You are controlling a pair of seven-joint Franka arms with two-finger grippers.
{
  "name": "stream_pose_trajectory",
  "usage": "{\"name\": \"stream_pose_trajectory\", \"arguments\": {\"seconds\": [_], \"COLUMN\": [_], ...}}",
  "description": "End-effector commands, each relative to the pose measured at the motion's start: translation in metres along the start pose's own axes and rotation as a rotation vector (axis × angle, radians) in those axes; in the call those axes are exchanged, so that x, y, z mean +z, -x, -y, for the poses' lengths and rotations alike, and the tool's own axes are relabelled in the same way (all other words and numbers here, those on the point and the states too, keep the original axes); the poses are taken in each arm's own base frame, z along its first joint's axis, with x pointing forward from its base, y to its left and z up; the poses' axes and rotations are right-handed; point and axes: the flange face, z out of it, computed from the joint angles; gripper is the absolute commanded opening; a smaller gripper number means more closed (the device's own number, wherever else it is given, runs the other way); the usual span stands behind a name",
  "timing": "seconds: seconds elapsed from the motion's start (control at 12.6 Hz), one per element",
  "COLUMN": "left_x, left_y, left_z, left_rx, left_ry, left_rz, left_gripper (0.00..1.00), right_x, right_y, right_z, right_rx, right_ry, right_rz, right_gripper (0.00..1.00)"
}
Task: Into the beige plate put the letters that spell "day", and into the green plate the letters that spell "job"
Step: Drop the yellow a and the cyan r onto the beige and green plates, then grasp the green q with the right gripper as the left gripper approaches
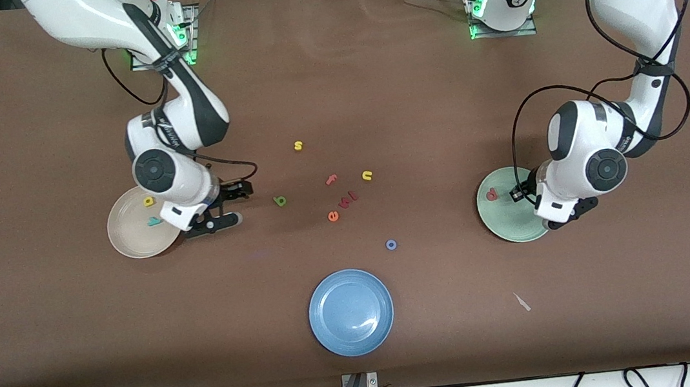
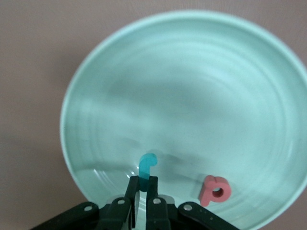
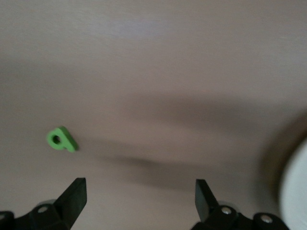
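The beige plate [image 1: 129,236] holds the yellow "d" [image 1: 149,201] and the teal "y" [image 1: 154,221]. Beside it, toward the table's middle, my right gripper [image 1: 241,203] [image 3: 140,191] is open with nothing between its fingers, and the plate's rim [image 3: 295,191] shows at the edge of the right wrist view. The olive-green "a" [image 1: 280,201] [image 3: 61,140] lies on the table just past that gripper. My left gripper [image 1: 517,193] [image 2: 143,184] is over the green plate [image 1: 507,222] [image 2: 192,96], shut on the teal "j" [image 2: 147,165]. The salmon "b" [image 1: 492,193] [image 2: 216,190] lies in that plate. The blue "o" [image 1: 391,245] lies on the table.
A blue plate [image 1: 351,311] sits near the front edge. Loose letters lie mid-table: yellow "s" [image 1: 298,145], yellow "u" [image 1: 367,175], pink "f" [image 1: 331,179], orange "e" [image 1: 333,216], and red pieces [image 1: 349,199]. A pale scrap [image 1: 522,302] lies nearer the front camera than the green plate.
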Motion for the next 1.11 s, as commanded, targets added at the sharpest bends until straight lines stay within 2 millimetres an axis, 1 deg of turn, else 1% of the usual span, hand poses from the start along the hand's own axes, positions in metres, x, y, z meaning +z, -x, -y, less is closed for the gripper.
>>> {"name": "stream_pose_trajectory", "arguments": {"seconds": [0.0, 0.08, 0.16, 0.24, 0.32, 0.4, 0.48, 0.55, 0.63, 0.71, 0.79, 0.87, 0.95, 1.03], "left_x": [0.004, 0.010, 0.009, 0.006, 0.005, 0.004, 0.000, -0.010, -0.016, -0.026, -0.040, -0.060, -0.079, -0.097], "left_y": [0.009, 0.009, 0.009, 0.007, 0.007, 0.007, 0.007, 0.006, 0.007, 0.008, 0.006, 0.007, 0.012, 0.015], "left_z": [0.002, 0.001, 0.001, 0.001, 0.001, 0.001, 0.001, -0.002, -0.005, -0.013, -0.016, -0.026, -0.043, -0.055], "left_rx": [0.052, 0.053, 0.055, 0.055, 0.071, 0.097, 0.094, 0.089, 0.093, 0.103, 0.108, 0.120, 0.140, 0.158], "left_ry": [-0.007, -0.011, -0.012, -0.012, -0.011, -0.010, -0.009, -0.005, -0.012, -0.019, -0.025, -0.021, -0.014, -0.003], "left_rz": [-0.010, -0.002, -0.002, -0.004, -0.003, -0.004, -0.009, -0.020, -0.010, -0.003, 0.006, 0.010, 0.016, 0.005], "left_gripper": [0.00, 0.00, 0.00, 0.16, 0.54, 1.00, 1.00, 1.00, 1.00, 1.00, 1.00, 1.00, 1.00, 1.00], "right_x": [0.014, 0.017, 0.022, 0.031, 0.035, 0.039, 0.045, 0.048, 0.051, 0.057, 0.059, 0.062, 0.062, 0.062], "right_y": [-0.009, -0.011, -0.011, -0.008, -0.009, -0.011, -0.012, -0.014, -0.016, -0.016, -0.017, -0.018, -0.017, -0.017], "right_z": [0.049, 0.055, 0.067, 0.080, 0.085, 0.084, 0.085, 0.087, 0.089, 0.089, 0.088, 0.089, 0.090, 0.090], "right_rx": [0.007, 0.012, 0.004, -0.012, -0.020, -0.024, -0.028, -0.032, -0.041, -0.043, -0.050, -0.050, -0.053, -0.054], "right_ry": [-0.011, -0.013, -0.016, -0.020, -0.018, -0.012, -0.009, -0.006, 0.000, 0.004, 0.011, 0.014, 0.014, 0.016], "right_rz": [-0.027, -0.045, -0.069, -0.075, -0.078, -0.078, -0.076, -0.075, -0.077, -0.070, -0.072, -0.070, -0.070, -0.069], "right_gripper": [1.00, 1.00, 1.00, 1.00, 1.00, 0.99, 0.99, 0.93, 0.92, 0.92, 0.89, 0.87, 0.84, 0.81]}}
